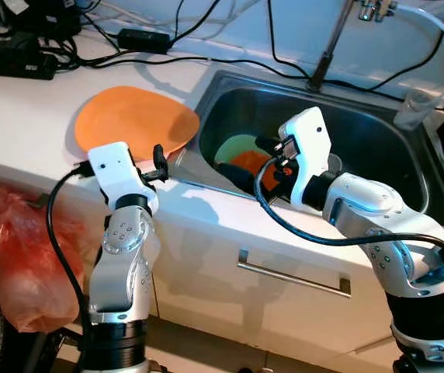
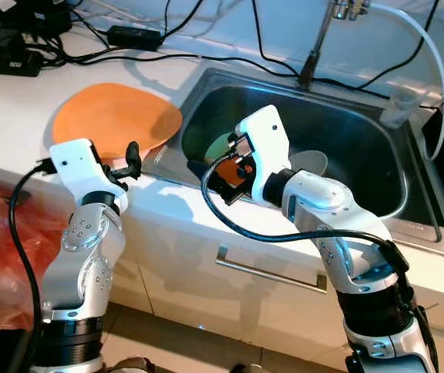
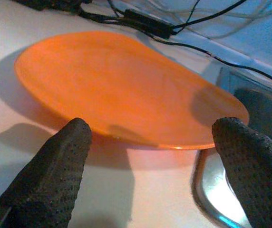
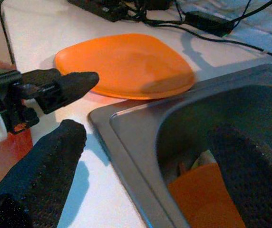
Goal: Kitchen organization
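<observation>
An orange plate (image 1: pixel 137 120) lies flat on the white counter, its right edge reaching the sink's rim (image 1: pixel 206 89). My left gripper (image 1: pixel 160 159) is open just in front of the plate's near edge, and its fingers (image 3: pixel 50 166) stand apart on either side of that edge without touching it. My right gripper (image 1: pixel 257 167) is open over the left part of the steel sink, above a green plate (image 1: pixel 237 145) and an orange dish (image 4: pixel 202 194) lying in the basin. Its fingers (image 4: pixel 45 166) hold nothing.
A faucet (image 1: pixel 334 39) rises behind the sink, and a clear plastic cup (image 1: pixel 417 107) stands on the sink's right rim. Cables and a power strip (image 1: pixel 20 58) run along the back of the counter. A red plastic bag (image 1: pixel 20 249) hangs at the lower left.
</observation>
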Robot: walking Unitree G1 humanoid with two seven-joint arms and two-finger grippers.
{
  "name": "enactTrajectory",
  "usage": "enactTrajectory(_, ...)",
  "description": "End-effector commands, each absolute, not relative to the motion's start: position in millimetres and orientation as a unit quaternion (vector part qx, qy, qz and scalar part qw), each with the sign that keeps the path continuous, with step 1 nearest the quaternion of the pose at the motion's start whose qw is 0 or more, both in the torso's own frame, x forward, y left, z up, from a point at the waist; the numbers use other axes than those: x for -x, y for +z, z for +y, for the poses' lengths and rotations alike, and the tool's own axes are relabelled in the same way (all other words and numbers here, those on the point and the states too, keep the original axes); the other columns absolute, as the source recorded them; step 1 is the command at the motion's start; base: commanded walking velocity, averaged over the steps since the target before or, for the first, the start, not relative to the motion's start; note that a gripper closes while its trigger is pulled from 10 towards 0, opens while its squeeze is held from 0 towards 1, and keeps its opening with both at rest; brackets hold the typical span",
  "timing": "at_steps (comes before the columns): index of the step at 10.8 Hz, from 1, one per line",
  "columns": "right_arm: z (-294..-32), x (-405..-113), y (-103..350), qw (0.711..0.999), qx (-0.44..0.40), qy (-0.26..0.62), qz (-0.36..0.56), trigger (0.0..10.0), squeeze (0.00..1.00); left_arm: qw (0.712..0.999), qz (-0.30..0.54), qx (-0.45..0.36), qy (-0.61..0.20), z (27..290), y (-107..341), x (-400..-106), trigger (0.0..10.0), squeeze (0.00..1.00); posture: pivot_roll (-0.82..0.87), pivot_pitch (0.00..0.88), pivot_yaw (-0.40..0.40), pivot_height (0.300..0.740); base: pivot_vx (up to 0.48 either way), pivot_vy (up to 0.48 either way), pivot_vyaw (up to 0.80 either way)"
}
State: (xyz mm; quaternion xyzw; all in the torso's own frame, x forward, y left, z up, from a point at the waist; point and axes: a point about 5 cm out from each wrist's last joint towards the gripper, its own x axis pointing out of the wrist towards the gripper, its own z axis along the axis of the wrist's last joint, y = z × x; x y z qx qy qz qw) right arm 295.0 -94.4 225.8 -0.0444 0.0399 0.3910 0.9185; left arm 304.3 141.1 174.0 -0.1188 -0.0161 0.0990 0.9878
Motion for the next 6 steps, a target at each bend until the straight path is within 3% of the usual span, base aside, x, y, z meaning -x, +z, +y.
enactTrajectory(1,-95,-297,228,0.917,0.052,0.393,0.035,10.0,0.0,0.984,-0.016,0.135,0.112,142,178,-303,10.0,0.0,0.04,0.056,-0.123,0.74,0.0,0.0,0.0)
enactTrajectory(3,-95,-298,229,0.917,0.054,0.394,0.035,10.0,0.0,0.979,-0.011,0.154,0.131,149,181,-305,10.0,0.0,0.04,0.053,-0.127,0.74,0.0,0.0,0.0)
enactTrajectory(6,-96,-298,229,0.916,0.056,0.397,0.035,10.0,0.0,0.95,0.013,0.256,0.18,168,179,-314,10.0,0.0,0.04,0.05,-0.131,0.74,0.0,0.0,0.0)
